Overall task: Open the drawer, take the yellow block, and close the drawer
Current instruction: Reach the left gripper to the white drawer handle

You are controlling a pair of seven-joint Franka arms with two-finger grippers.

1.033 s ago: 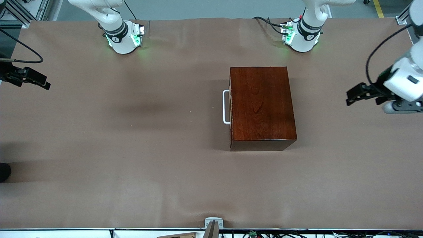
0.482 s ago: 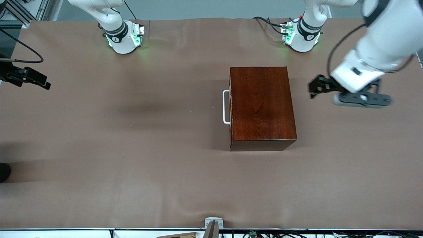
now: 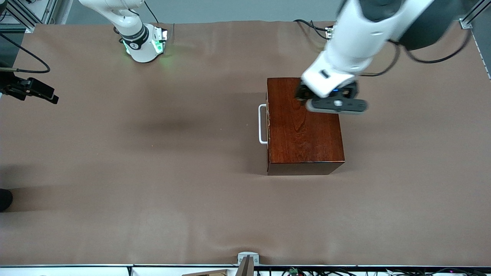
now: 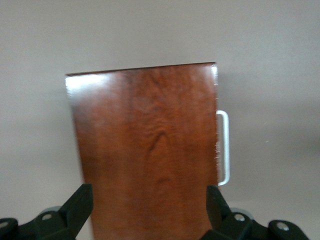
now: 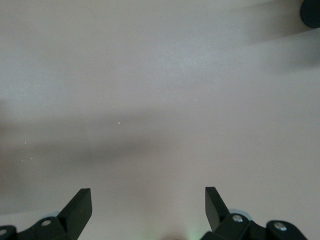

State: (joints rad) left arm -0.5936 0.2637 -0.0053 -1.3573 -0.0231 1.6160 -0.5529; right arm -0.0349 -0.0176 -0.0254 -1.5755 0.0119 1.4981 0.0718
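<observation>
The dark reddish-brown wooden box stands on the table, nearer the left arm's end. Its drawer is shut, with the white U-shaped handle on the side facing the right arm's end. The yellow block is hidden. My left gripper hangs open and empty over the box's top, at the end nearest the robot bases. In the left wrist view the box and handle show between the spread fingers. My right gripper waits open and empty above the right arm's end of the table; its wrist view shows its fingers over bare table.
The brown table cover spreads wide round the box. The two arm bases stand along the edge farthest from the camera. A small metal bracket sits at the nearest edge. A dark object pokes in at the right arm's end.
My left arm has swung in from the left arm's end of the table to over the box's top. The right arm and the box have not moved.
</observation>
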